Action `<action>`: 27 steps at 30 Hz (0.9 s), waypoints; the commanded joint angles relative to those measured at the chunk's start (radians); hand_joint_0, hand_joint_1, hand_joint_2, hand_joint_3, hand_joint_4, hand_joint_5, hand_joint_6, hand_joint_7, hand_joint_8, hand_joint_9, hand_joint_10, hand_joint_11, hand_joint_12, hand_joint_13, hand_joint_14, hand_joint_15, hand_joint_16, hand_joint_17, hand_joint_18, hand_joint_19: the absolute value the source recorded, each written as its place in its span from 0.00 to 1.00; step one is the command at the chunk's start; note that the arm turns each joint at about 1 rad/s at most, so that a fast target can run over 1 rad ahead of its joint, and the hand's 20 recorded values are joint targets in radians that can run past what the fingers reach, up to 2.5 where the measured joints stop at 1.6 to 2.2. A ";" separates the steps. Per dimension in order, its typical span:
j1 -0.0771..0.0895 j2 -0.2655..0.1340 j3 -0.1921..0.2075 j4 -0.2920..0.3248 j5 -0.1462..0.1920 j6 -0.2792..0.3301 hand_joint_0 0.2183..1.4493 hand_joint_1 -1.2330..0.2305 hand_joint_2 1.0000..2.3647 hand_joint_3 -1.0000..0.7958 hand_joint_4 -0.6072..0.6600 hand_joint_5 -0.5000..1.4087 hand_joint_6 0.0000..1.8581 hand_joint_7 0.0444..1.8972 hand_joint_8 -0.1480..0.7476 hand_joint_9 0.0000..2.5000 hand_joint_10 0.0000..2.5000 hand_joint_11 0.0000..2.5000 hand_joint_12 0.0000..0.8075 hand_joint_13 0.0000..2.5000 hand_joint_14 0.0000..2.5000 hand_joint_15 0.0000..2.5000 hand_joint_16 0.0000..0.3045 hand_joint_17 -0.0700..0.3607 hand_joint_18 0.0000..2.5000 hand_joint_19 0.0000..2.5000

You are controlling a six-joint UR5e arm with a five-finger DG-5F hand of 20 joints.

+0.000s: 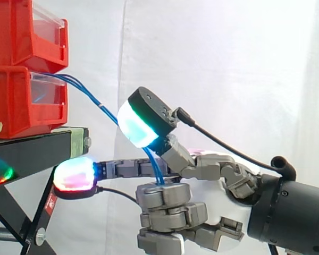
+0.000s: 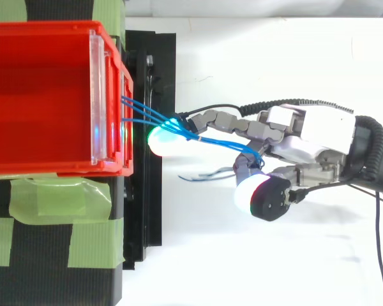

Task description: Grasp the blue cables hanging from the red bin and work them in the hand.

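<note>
Thin blue cables (image 1: 87, 93) run from the red plastic bin (image 1: 21, 101) on the left down into the grey robot hand (image 2: 306, 131); its curled fingers pinch them — grabbing looks done; next, roll them gently, no hard tugging.

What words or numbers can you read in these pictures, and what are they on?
No text can be read anywhere.
Red sticker on the stand: pale marks, too small to read.
Bins: no print seen.
Blue cables: no print seen.
Hand: no print seen.
</note>
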 commanded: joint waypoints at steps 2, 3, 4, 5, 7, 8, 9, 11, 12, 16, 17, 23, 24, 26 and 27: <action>0.000 0.001 0.000 -0.022 -0.004 0.003 0.41 0.47 0.00 0.02 0.71 0.25 0.01 0.46 0.53 0.36 0.74 0.69 0.52 0.39 0.95 0.50 0.19 0.46 0.48 0.58; 0.000 0.001 0.000 -0.027 -0.009 0.007 0.41 0.46 0.00 0.02 0.72 0.26 0.01 0.49 0.53 0.33 0.89 0.70 0.51 0.38 1.00 0.51 0.19 0.46 0.48 0.55; -0.002 0.000 0.000 -0.028 -0.012 0.010 0.42 0.46 0.00 0.02 0.72 0.27 0.01 0.50 0.53 0.33 0.91 0.73 0.52 0.37 1.00 0.52 0.19 0.46 0.46 0.49; -0.002 0.000 0.000 -0.031 -0.016 0.013 0.42 0.46 0.00 0.02 0.72 0.27 0.01 0.51 0.54 0.31 1.00 0.74 0.51 0.36 1.00 0.52 0.19 0.46 0.46 0.46; -0.002 0.001 0.000 -0.031 -0.016 0.014 0.42 0.45 0.00 0.02 0.72 0.28 0.01 0.52 0.54 0.28 1.00 0.78 0.53 0.36 1.00 0.55 0.19 0.47 0.44 0.38; -0.002 0.001 0.002 -0.031 -0.016 0.014 0.42 0.45 0.00 0.02 0.73 0.29 0.01 0.52 0.55 0.27 1.00 0.80 0.54 0.37 1.00 0.56 0.19 0.47 0.44 0.35; -0.002 0.003 0.000 -0.031 -0.016 0.016 0.42 0.45 0.00 0.02 0.73 0.30 0.01 0.53 0.56 0.27 1.00 0.84 0.55 0.38 1.00 0.58 0.19 0.47 0.45 0.31; -0.002 0.015 0.002 -0.034 -0.016 0.016 0.42 0.45 0.00 0.02 0.74 0.30 0.01 0.54 0.56 0.28 1.00 0.89 0.57 0.40 1.00 0.59 0.20 0.48 0.46 0.29; -0.002 0.018 0.000 -0.039 -0.016 0.016 0.42 0.45 0.00 0.03 0.75 0.31 0.01 0.54 0.57 0.29 1.00 0.93 0.61 0.44 1.00 0.64 0.21 0.49 0.48 0.28; -0.004 0.044 0.000 -0.093 -0.012 0.016 0.42 0.45 0.00 0.03 0.76 0.32 0.01 0.54 0.60 0.34 1.00 1.00 0.73 0.51 1.00 0.70 0.23 0.53 0.55 0.26; -0.004 0.044 0.002 -0.106 -0.010 0.016 0.42 0.45 0.00 0.03 0.76 0.32 0.01 0.54 0.61 0.36 1.00 1.00 0.76 0.54 1.00 0.72 0.23 0.53 0.58 0.26; -0.004 0.044 0.002 -0.152 -0.015 0.010 0.42 0.46 0.00 0.03 0.78 0.35 0.01 0.54 0.67 0.49 1.00 1.00 0.92 0.70 1.00 0.76 0.81 0.59 0.86 0.26; -0.004 0.044 0.002 -0.154 -0.016 0.008 0.41 0.45 0.00 0.03 0.79 0.36 0.01 0.54 0.68 0.53 1.00 1.00 0.94 0.73 1.00 0.76 0.84 0.61 0.93 0.25; -0.004 0.044 0.002 -0.155 -0.015 0.003 0.41 0.45 0.00 0.03 0.80 0.37 0.01 0.54 0.70 0.57 1.00 1.00 0.95 0.78 1.00 0.76 0.86 0.62 0.99 0.25; -0.004 0.044 0.002 -0.155 -0.015 0.002 0.41 0.45 0.00 0.03 0.80 0.38 0.01 0.54 0.70 0.59 1.00 1.00 0.97 0.81 1.00 0.75 0.87 0.62 1.00 0.26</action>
